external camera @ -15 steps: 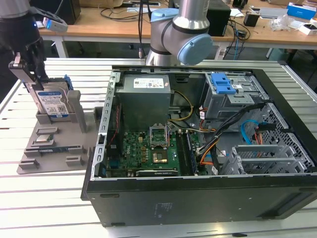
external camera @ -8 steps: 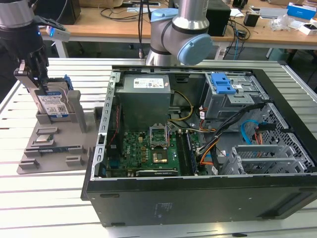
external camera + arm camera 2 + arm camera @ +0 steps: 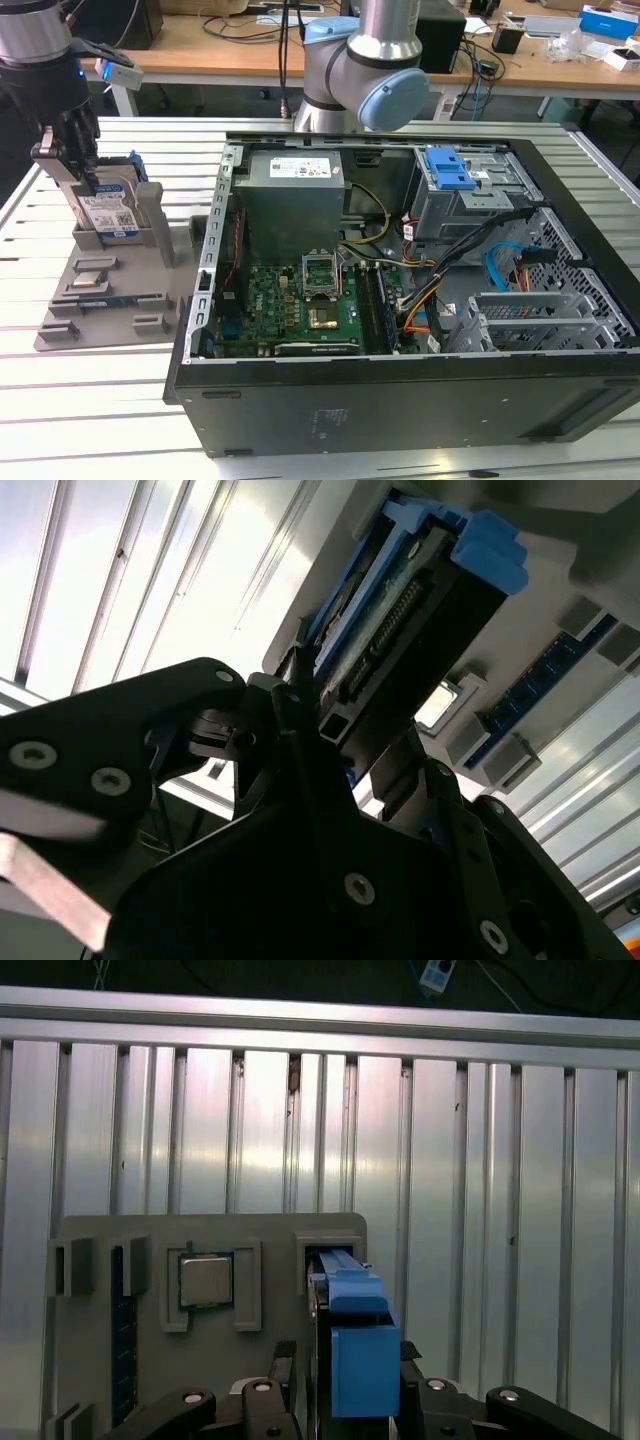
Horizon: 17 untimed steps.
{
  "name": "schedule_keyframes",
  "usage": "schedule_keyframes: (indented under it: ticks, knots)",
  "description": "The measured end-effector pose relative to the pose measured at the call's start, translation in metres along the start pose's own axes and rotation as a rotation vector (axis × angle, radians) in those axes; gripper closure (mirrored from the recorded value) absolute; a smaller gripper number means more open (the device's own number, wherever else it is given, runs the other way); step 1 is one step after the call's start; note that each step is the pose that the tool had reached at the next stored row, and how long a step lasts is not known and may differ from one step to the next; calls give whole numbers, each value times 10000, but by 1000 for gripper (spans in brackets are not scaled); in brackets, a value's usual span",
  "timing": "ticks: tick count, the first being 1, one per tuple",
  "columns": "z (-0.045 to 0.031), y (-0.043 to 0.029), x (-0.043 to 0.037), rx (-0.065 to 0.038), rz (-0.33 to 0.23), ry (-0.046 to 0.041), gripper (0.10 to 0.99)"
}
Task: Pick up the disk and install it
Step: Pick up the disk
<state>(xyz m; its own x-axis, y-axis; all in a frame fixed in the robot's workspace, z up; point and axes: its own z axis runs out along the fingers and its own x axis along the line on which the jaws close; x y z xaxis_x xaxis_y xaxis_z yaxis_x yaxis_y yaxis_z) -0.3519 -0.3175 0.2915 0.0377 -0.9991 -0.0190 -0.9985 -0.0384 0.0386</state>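
Note:
The disk (image 3: 112, 212) stands on edge in a slot of a grey holder (image 3: 100, 300) at the exterior view's left. It is a silver drive with a blue-and-white label and a blue bracket. My gripper (image 3: 85, 175) comes down on its upper end and is still open around it, one finger beside each flat side. In the first wrist view the blue bracket of the disk (image 3: 358, 1350) sits between the two black fingers of the gripper (image 3: 345, 1355). The second wrist view shows the disk (image 3: 400, 610) from its connector edge, with the gripper (image 3: 355, 730) open around it.
The open computer case (image 3: 400, 400) lies to the exterior view's right of the holder. Inside it are a grey power supply (image 3: 293, 190), the green motherboard (image 3: 300, 300) and a drive bay with a blue latch (image 3: 447, 168). A processor chip (image 3: 206, 1280) rests in the holder beside the disk.

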Motion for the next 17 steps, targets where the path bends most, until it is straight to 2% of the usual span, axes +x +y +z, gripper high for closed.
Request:
schedule_keyframes:
  ticks: [2, 4, 17]
  knots:
    - [2, 0, 0, 0, 0, 0, 620]
    - [3, 0, 0, 0, 0, 0, 722]
    - [9, 0, 0, 1, 0, -1, 722]
